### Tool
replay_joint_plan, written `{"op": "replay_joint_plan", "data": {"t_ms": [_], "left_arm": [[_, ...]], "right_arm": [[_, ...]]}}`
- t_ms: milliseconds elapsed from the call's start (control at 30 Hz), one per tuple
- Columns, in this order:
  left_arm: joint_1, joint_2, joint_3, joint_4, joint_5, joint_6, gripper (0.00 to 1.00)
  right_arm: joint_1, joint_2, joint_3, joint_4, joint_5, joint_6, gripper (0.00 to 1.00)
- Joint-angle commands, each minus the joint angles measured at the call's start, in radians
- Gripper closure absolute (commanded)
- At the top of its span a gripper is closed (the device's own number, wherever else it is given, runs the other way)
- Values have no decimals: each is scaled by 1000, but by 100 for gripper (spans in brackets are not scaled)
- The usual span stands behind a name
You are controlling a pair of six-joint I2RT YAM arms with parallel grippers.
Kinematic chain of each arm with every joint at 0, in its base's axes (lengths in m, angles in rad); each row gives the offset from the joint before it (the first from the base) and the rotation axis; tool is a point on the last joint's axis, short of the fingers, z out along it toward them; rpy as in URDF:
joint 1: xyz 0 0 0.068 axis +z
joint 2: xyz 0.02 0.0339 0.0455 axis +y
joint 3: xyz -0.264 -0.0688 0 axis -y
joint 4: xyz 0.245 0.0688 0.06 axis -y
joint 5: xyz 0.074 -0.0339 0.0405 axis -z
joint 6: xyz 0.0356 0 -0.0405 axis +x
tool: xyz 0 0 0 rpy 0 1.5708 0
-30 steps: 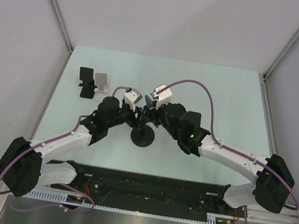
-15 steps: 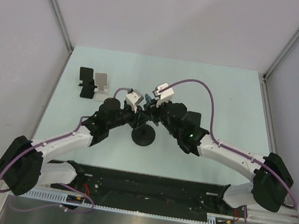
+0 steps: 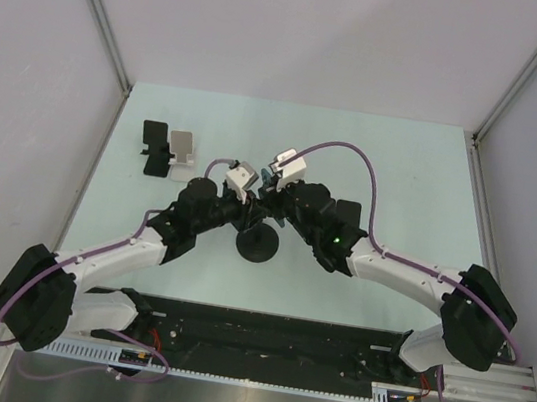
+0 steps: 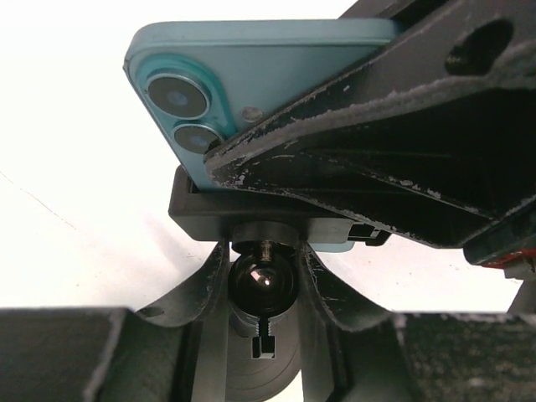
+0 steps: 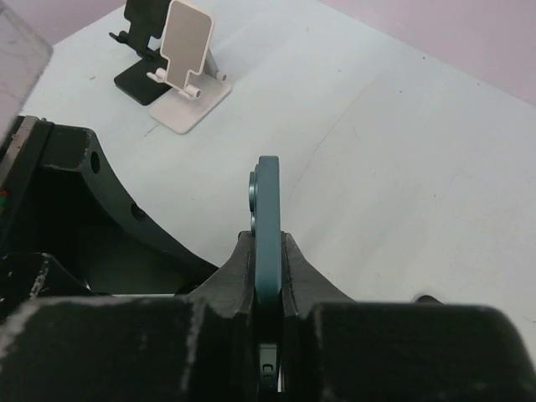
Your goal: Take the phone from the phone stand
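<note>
At mid-table (image 3: pixel 404 171), the phone (image 4: pixel 251 59) sits in the stand (image 4: pixel 251 209), its teal back and twin lenses turned to the left wrist camera and its lower edge caught in the black cradle above the ball joint (image 4: pixel 262 280). The right gripper (image 5: pixel 266 243) is clamped narrow on the phone, one finger flat on each face, with the phone edge-on between them. The left gripper (image 4: pixel 264 255) hugs the stand's neck at the ball joint, closed on it as far as can be judged. The step in hand looks like the pull-out: the right arm should lift the phone straight along its own plane, out of the cradle, without twisting, while the left arm pins the stand so its base (image 3: pixel 257 247) does not tip or ride up. A skewed pull could jam the phone against the cradle lips. The cradle's grip on the phone shows in the left wrist view, and it has not let go yet; from above, the wrists cover nearly everything but the base. A white stand (image 5: pixel 186 63) and a black stand (image 5: pixel 138 46) wait close together at far left
</note>
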Motion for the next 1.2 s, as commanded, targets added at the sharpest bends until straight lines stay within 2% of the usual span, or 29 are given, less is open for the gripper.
{"op": "replay_joint_plan", "data": {"t_ms": [0, 133, 167, 267, 400, 567, 767, 1167], "left_arm": [[-4, -28, -8, 15, -167, -47, 100], [-3, -23, 17, -92, -402, -100, 100], [-3, -22, 34, -119, -502, -112, 100], [16, -6, 51, -198, -607, -178, 100], [33, 3, 54, -247, -663, -204, 100], [48, -11, 49, -261, -654, -218, 100], [48, -63, 10, -259, -615, -271, 100], [80, -91, -14, -288, -621, -338, 100]], "right_arm": [[7, -56, 11, -27, 2, -37, 100], [6, -113, 16, -142, -12, -46, 100], [7, -121, 16, -164, -14, -52, 100], [12, -139, 16, -239, -20, -78, 100], [18, -177, 16, -268, -64, -90, 100], [16, -198, 17, -271, -32, -83, 100], [12, -182, 17, -230, 193, 6, 100], [9, -190, 17, -219, 359, 80, 100]]}}
